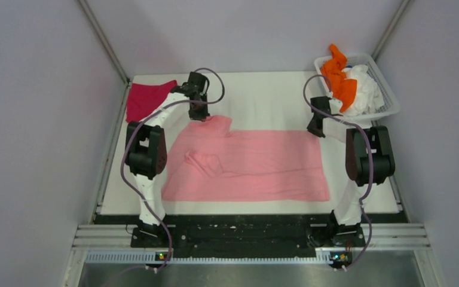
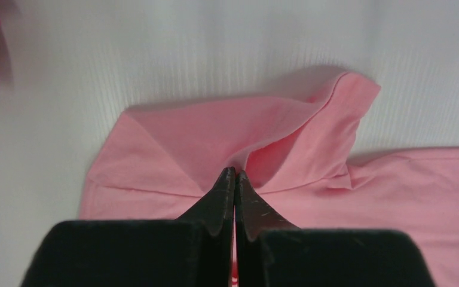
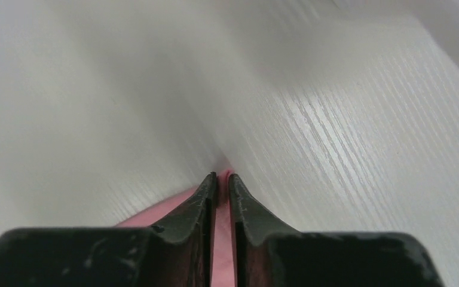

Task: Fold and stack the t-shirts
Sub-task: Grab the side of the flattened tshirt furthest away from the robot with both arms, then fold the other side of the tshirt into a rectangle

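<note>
On white surface [image 1: 263, 95], pink shirt [image 1: 251, 164] lies spread out, bunched fold near its left edge. My left tool [image 2: 235, 173] pinched tight on raised fold at far-left sleeve. My right tool [image 3: 222, 176] closing on far-right corner, sliver of pink between fingers. Red shirt [image 1: 146, 98] at far-left corner. Orange shirt [image 1: 340, 78] and white shirt [image 1: 367, 89] heaped in basket [image 1: 392, 109].

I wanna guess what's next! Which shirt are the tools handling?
The light pink t-shirt: left tool grips it and right tool is closing on it. The magenta-red shirt, orange shirt and white shirt lie untouched.
</note>
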Tool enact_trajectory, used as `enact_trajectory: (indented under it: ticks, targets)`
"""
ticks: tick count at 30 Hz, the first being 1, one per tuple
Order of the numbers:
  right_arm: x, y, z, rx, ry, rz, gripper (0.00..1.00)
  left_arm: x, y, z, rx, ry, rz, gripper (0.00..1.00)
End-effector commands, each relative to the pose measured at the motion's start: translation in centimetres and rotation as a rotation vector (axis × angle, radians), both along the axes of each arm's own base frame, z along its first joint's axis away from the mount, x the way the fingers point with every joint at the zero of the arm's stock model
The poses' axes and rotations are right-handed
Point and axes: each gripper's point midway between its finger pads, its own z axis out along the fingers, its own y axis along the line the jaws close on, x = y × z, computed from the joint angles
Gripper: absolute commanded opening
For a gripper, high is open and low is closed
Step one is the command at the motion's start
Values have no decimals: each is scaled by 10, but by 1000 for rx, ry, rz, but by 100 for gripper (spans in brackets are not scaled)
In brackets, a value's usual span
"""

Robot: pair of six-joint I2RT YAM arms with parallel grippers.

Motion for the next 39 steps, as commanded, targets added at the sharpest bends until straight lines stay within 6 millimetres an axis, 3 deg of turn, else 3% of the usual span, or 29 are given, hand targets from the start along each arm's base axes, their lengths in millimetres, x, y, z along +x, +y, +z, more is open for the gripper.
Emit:
enact_trajectory:
  ticks: [1,7,14,21,25,32,39]
  targets:
    - [-9,0,1,3,25,16,10,1,-10,46,-92,-124,1,0]
    - [-3,1,33,-10,-34,45,0,-22,-10,55,-126,-124,2,0]
    - [-28,3,62,4,-105,85,0,-73,-11,69,-165,-153,-1,0]
    - [-50,2,79,10,-147,100,0,-130,2,76,-144,-174,40,0]
    - [-58,3,86,15,-157,106,0,-156,20,84,-120,-194,78,0]
    - [-70,1,103,6,-198,119,0,-192,33,99,-161,-227,116,0]
    - [-85,-1,101,-7,-207,139,0,-229,48,92,-179,-215,156,0]
